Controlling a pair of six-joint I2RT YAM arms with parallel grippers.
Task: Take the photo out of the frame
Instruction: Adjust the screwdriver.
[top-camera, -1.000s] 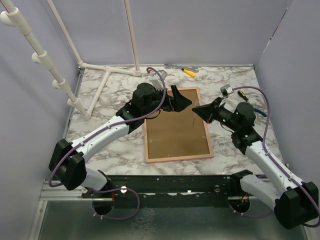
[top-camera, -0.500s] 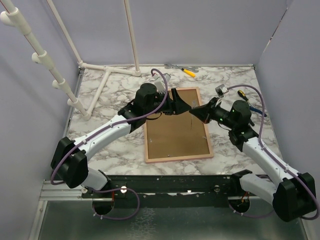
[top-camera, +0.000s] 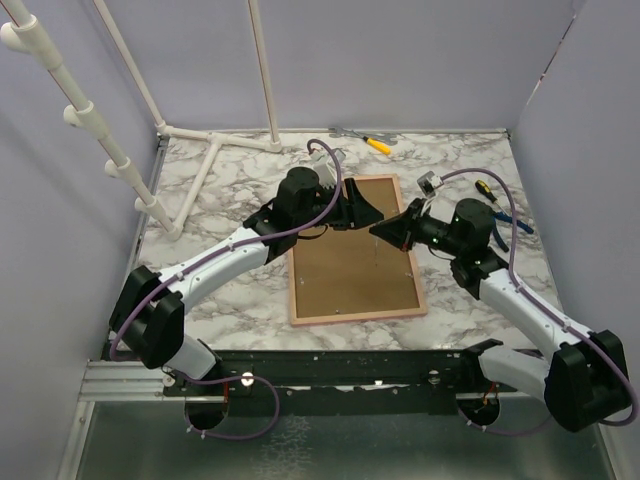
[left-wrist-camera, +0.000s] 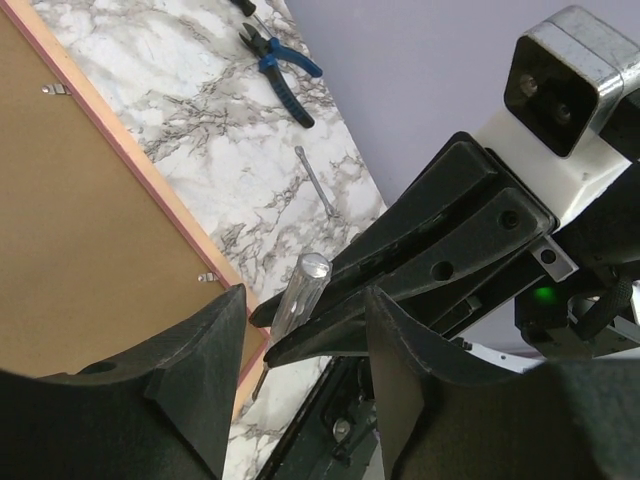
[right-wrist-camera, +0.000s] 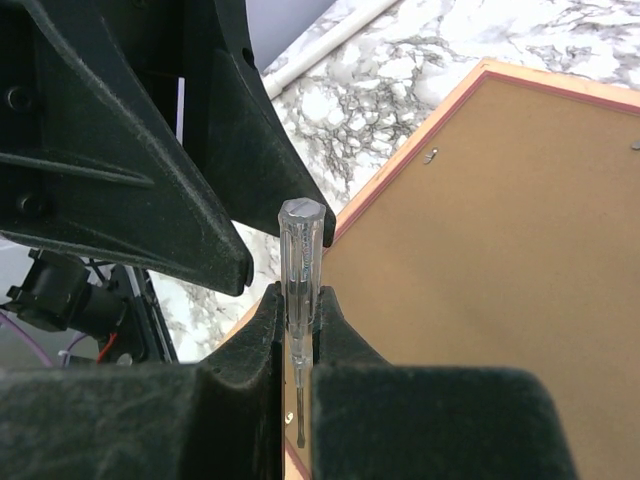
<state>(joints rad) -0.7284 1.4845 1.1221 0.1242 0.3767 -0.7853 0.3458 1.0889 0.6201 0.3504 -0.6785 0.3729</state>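
- Frame: back-up on surface, clips at its 3 o'clock edge.
- Right tool: clenched on upright screwdriver.
- Left tool: released, flanking it; a handover probably needs it to close squarely before the right lets go.

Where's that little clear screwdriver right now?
In the right wrist view, the clear screwdriver is pinched in the right gripper, above the frame's brown back, close beside the open left gripper.

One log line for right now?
left gripper open | right gripper shut on screwdriver, tip down | frame back-up on table | photo unseen
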